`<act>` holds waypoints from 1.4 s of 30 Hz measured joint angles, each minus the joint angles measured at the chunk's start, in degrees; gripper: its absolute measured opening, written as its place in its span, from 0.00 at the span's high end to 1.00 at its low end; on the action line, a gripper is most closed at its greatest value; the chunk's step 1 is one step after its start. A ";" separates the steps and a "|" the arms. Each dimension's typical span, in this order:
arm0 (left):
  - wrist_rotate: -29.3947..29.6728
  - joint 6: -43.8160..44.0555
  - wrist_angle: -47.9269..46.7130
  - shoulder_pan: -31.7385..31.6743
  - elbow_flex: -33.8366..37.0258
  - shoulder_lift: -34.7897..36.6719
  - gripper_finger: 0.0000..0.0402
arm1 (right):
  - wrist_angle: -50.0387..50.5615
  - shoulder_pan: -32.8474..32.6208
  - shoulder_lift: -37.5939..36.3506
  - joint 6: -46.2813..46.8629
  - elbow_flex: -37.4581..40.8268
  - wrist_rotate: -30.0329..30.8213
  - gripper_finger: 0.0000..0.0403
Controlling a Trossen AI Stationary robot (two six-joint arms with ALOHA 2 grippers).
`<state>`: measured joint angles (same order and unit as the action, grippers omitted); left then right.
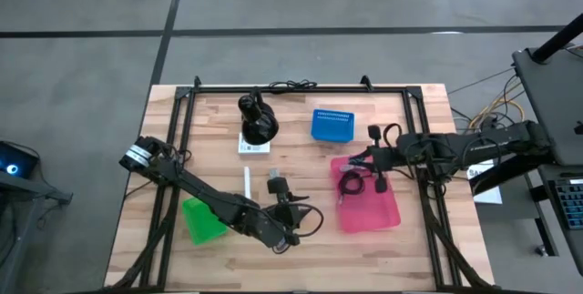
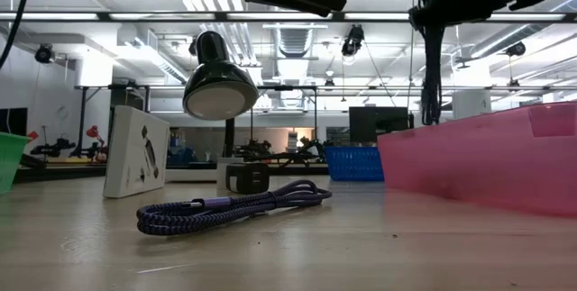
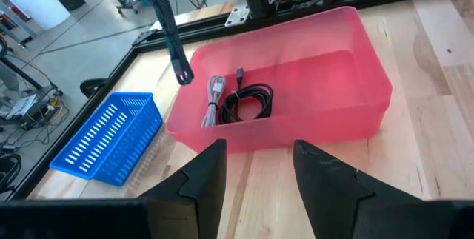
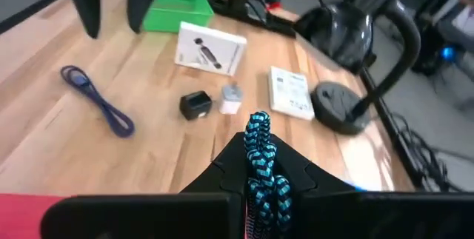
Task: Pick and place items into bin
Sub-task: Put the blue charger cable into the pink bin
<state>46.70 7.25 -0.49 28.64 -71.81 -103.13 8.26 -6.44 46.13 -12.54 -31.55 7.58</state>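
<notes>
My right gripper (image 1: 375,160) hovers over the pink bin (image 1: 392,214), shut on a teal-and-black braided cable (image 4: 259,146). That cable hangs down toward the bin (image 2: 431,66). A black coiled cable (image 3: 250,103) and a grey cable (image 3: 215,95) lie inside the bin (image 3: 370,83). My left gripper (image 3: 255,169) is open, empty, well above the table left of the bin (image 1: 296,214). A purple cable (image 4: 96,102), a small dark block (image 4: 195,104), a small white piece (image 4: 232,98), a white box (image 4: 211,46) and a white card (image 4: 289,91) lie on the table. My right gripper pinches the teal-and-black braided cable between its two fingers, with a short stretch (image 4: 258,129) sticking out past the fingertips. The long free end (image 3: 174,43) hangs straight below the gripper, lifted clear, its tip (image 3: 182,75) above the bin's far-left corner.
A black desk lamp (image 1: 258,116) stands near the far edge, a blue basket (image 1: 332,124) to its right, behind the bin. A green bin (image 1: 202,219) sits beside my left arm. Bare wood lies along the near edge.
</notes>
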 joint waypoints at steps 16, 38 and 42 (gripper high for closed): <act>-0.04 -0.15 -0.01 -0.02 0.05 0.00 0.65 | 12.48 -0.04 0.06 19.92 0.00 1.43 0.96; 0.04 -4.90 -0.05 0.02 0.07 0.00 0.65 | 18.73 -0.02 0.61 41.05 -0.04 -15.61 0.96; 0.04 -4.92 -0.03 0.02 0.07 0.00 0.65 | 20.08 -0.02 0.67 44.23 -0.04 -15.75 0.96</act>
<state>46.74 2.33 -0.52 28.67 -71.75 -103.13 28.34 -6.46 46.81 31.70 -31.59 -8.17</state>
